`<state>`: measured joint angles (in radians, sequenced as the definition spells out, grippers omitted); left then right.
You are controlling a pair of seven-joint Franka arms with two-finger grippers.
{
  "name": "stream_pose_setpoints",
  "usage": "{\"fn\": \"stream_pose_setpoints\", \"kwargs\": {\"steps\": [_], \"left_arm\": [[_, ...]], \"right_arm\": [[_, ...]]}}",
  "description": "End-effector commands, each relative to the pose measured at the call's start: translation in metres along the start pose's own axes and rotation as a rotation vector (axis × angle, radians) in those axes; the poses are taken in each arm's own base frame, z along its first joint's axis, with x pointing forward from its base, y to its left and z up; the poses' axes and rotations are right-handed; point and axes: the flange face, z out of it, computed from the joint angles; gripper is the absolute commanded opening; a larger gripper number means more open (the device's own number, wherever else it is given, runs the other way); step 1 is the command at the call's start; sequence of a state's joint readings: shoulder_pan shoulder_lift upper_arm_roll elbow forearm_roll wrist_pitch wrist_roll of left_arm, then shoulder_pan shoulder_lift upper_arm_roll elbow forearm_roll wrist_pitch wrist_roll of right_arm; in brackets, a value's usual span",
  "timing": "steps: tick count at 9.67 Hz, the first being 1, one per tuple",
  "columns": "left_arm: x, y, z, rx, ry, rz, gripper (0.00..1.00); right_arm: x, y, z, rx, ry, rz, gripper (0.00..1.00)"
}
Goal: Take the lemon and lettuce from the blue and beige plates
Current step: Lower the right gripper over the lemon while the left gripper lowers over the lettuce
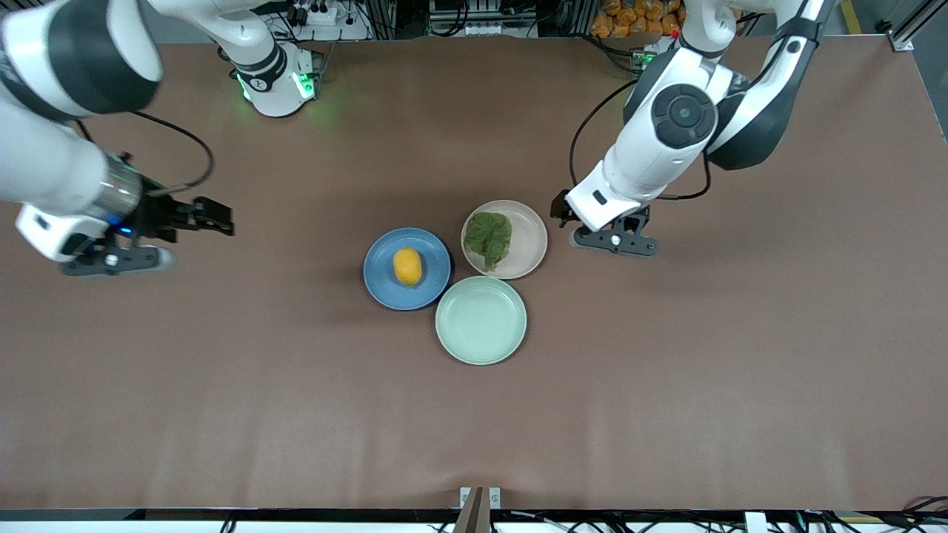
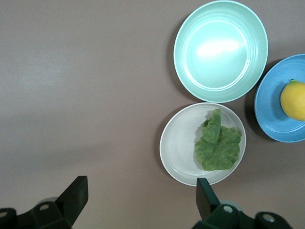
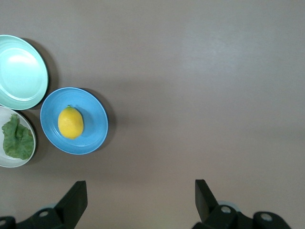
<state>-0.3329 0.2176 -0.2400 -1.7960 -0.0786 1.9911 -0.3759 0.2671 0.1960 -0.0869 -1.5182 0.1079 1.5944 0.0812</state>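
The yellow-orange lemon (image 1: 407,266) lies in the middle of the blue plate (image 1: 378,283). The dark green lettuce (image 1: 488,237) lies on the beige plate (image 1: 530,238), which is close to the blue one. My left gripper (image 1: 561,211) hangs open over bare table just beside the beige plate, toward the left arm's end; the left wrist view shows the left gripper (image 2: 141,186) empty, one finger by the beige plate's rim (image 2: 178,148). My right gripper (image 1: 218,217) is open and empty over bare table, well off the blue plate toward the right arm's end.
A mint-green plate (image 1: 481,320) with nothing in it sits nearer the front camera, touching both other plates. Brown table surface stretches around the three plates. Cables trail from both wrists.
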Motion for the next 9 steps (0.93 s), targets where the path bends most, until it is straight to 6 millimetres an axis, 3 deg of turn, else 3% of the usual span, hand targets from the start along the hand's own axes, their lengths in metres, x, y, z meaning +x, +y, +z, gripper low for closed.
{"fn": "stream_pose_setpoints", "kwargs": {"steps": [1,3,5,9], "left_arm": [[-0.001,0.024,0.026,-0.017,-0.006,-0.024,1.00],[-0.005,0.049,0.051,-0.018,-0.014,-0.024,1.00],[-0.004,0.048,0.053,-0.017,-0.017,-0.027,1.00],[-0.006,0.049,0.058,-0.011,-0.031,-0.037,1.00]], "right_arm": [[0.011,-0.030,0.020,0.009,0.006,0.017,1.00],[0.021,-0.068,0.046,-0.001,0.013,0.036,1.00],[0.026,-0.096,0.069,-0.008,0.014,0.020,1.00],[0.025,-0.119,0.090,-0.010,0.014,-0.012,1.00]]}}
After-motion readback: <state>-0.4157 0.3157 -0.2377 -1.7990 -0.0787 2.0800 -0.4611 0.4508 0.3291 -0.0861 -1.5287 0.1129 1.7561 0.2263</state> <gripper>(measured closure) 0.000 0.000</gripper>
